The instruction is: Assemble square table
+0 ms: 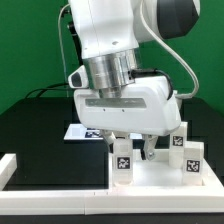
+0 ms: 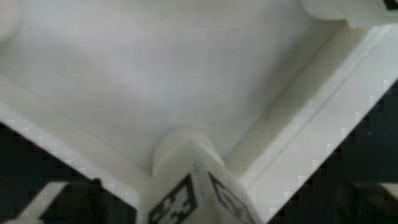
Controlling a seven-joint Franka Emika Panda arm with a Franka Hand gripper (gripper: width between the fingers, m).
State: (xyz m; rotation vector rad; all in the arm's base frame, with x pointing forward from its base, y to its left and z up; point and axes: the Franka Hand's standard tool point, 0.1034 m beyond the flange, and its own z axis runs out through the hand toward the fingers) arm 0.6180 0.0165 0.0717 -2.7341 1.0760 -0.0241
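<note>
The white square tabletop (image 1: 160, 176) lies at the exterior view's lower right, raised edges up. A stubby white leg (image 1: 122, 162) with a black-and-white tag stands upright in its near-left corner. My gripper (image 1: 133, 150) hangs straight over that leg, with the fingers down either side of its top and a gap showing, so it looks open. In the wrist view the same leg (image 2: 192, 192) stands in the corner of the tabletop (image 2: 160, 80), centred between my jaws. Two more tagged legs (image 1: 193, 158) (image 1: 178, 138) stand on the tabletop's right side; one shows in the wrist view (image 2: 352, 10).
The marker board (image 1: 78, 132) lies on the black table behind the gripper. A long white rail (image 1: 40, 188) runs along the front, with a white block (image 1: 8, 166) at its left end. Black table surface lies to the left.
</note>
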